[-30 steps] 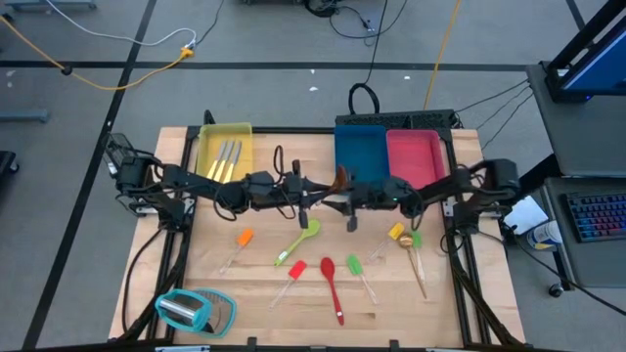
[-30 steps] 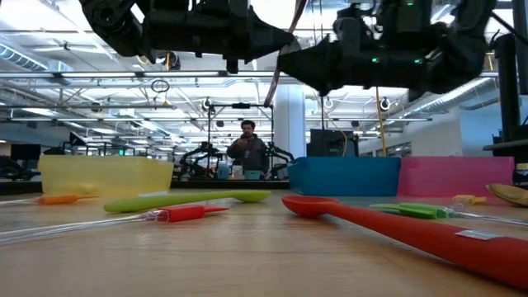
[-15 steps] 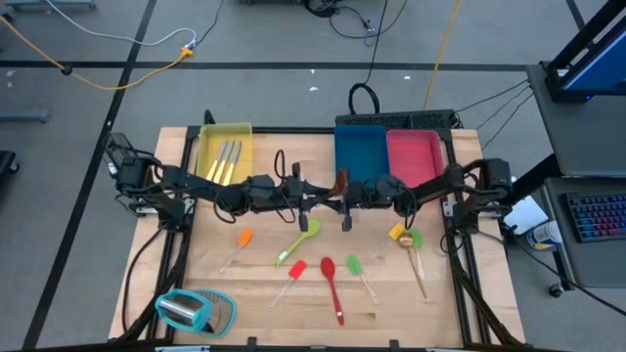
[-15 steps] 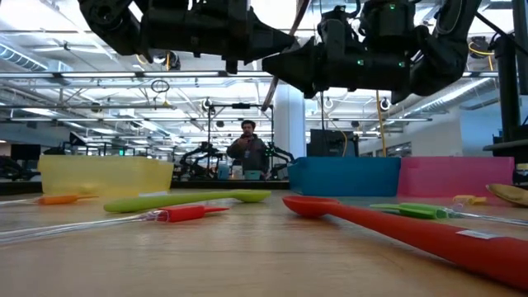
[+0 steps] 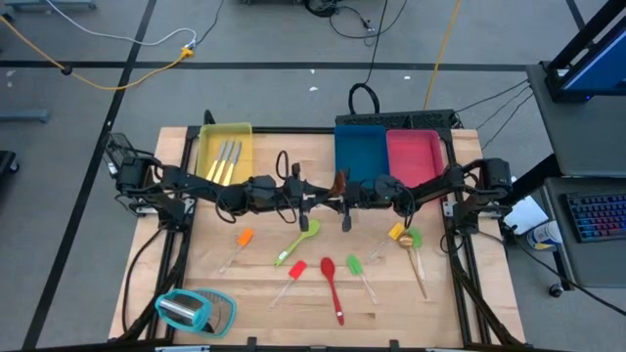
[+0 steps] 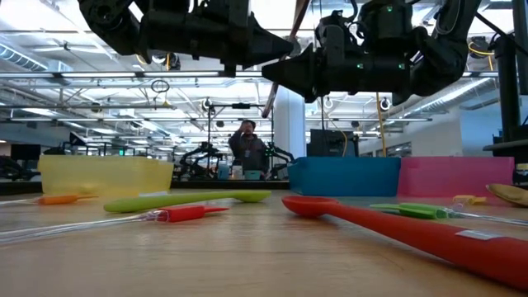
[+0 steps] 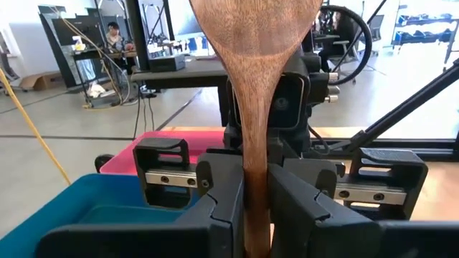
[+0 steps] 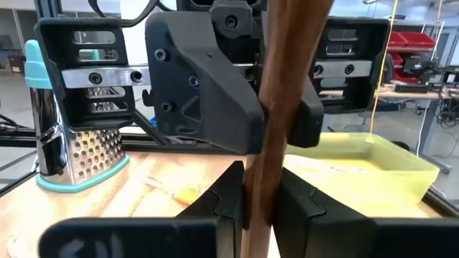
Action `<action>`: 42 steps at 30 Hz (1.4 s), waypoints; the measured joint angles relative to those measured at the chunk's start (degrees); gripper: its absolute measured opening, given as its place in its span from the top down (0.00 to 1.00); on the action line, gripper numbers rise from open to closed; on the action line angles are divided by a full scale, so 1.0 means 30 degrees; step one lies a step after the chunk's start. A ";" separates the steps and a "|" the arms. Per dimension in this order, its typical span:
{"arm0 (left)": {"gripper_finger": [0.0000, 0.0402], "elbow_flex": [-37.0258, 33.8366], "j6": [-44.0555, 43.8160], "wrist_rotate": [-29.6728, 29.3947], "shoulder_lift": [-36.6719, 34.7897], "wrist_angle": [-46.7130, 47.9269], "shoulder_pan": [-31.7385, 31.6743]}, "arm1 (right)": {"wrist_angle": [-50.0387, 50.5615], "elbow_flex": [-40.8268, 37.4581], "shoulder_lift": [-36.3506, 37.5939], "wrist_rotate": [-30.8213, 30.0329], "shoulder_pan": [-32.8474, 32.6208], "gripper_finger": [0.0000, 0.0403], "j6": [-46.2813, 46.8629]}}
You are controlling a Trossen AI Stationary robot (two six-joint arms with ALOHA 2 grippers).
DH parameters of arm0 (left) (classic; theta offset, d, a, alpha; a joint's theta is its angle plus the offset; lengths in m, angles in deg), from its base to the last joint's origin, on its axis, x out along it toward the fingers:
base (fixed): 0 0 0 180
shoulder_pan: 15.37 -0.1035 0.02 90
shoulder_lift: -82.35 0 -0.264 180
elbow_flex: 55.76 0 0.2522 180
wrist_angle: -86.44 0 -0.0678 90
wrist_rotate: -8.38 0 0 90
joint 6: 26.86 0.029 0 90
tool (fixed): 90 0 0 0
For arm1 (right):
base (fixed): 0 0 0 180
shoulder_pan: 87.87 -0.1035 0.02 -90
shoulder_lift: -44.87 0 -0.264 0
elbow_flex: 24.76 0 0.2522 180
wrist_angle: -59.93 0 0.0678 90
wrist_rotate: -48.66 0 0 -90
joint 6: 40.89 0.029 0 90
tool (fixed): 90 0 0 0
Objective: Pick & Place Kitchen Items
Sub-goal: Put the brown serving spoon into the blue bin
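Observation:
A brown wooden spoon [image 5: 340, 182] is held in the air over the middle of the table, in front of the blue tray [image 5: 360, 149]. Its bowl [image 7: 254, 29] points up and its handle slants down [image 6: 269, 97]. My left gripper [image 7: 256, 215] and my right gripper [image 8: 262, 215] meet there tip to tip, both shut on the handle. Other utensils lie flat on the table: a green spoon [image 5: 297, 242], a red spoon [image 5: 332, 286], and small orange [image 5: 244, 238], red [image 5: 295, 271], green [image 5: 355, 266] and yellow [image 5: 395, 233] spatulas. My left gripper pinches the wooden spoon's handle [image 7: 256, 179] between its two fingers, below the bowl. The fingers come level from the table's left and lie across the handle. The spoon is lifted clear and stands tilted, bowl up. My right gripper pinches the same handle [image 8: 267, 168] between its two fingers, right beside the left gripper's fingers [image 8: 208, 93]. Its fingers come level from the table's right and lie across the handle. The spoon hangs clear of the table.
A yellow tray [image 5: 224, 132] with silver cutlery [image 5: 227, 160] stands at the far left, and a pink tray [image 5: 415, 154] beside the blue one. A teal-and-metal grater [image 5: 186, 311] lies near left. A gold spoon [image 5: 413, 256] lies at the right. A person [image 6: 247, 148] stands in the room beyond.
My right gripper has gone a little toward the table's left, up to the left gripper and the wooden spoon's handle, then stayed there. The spoon has stayed lifted and tilted in the left gripper.

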 joint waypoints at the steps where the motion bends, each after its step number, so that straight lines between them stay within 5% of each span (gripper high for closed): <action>1: 0.84 0.0000 -0.0001 -0.0009 0.0000 0.0100 0.0000 | 0.0119 0.0000 0.0000 0.0005 0.0000 0.91 0.0002; 9: 0.81 0.0000 -0.0148 -0.0182 0.0000 0.0730 -0.0012 | 0.0985 -0.0007 0.0711 -0.0061 0.0015 0.91 0.0058; 15: 0.81 0.0007 -0.0380 -0.0806 0.0000 0.0751 -0.0007 | 0.4676 -0.0051 0.3058 -0.0588 0.0029 0.91 -0.0108; 18: 0.81 0.0007 -0.0420 -0.0998 0.0007 0.0913 -0.0022 | 0.7476 -0.0051 0.4640 -0.2113 0.0016 0.91 -0.0554; 24: 0.81 0.0007 -0.0423 -0.1000 0.0007 0.1037 -0.0022 | 1.3395 -0.0051 0.7783 -0.8220 0.0171 0.91 -0.0876; 28: 0.81 0.0000 -0.0423 -0.0976 0.0007 0.1030 -0.0022 | 1.6169 -0.0051 0.8922 -1.0467 0.1178 0.91 0.1036; 35: 0.81 0.0000 -0.0480 -0.0963 0.0007 0.1010 -0.0022 | 1.8289 -0.0044 0.8091 -1.0424 0.4508 0.91 0.4585; 42: 0.81 0.0000 -0.0495 -0.0954 0.0007 0.1010 -0.0022 | 1.8593 -0.0058 0.5409 -0.6319 0.7047 0.91 0.5878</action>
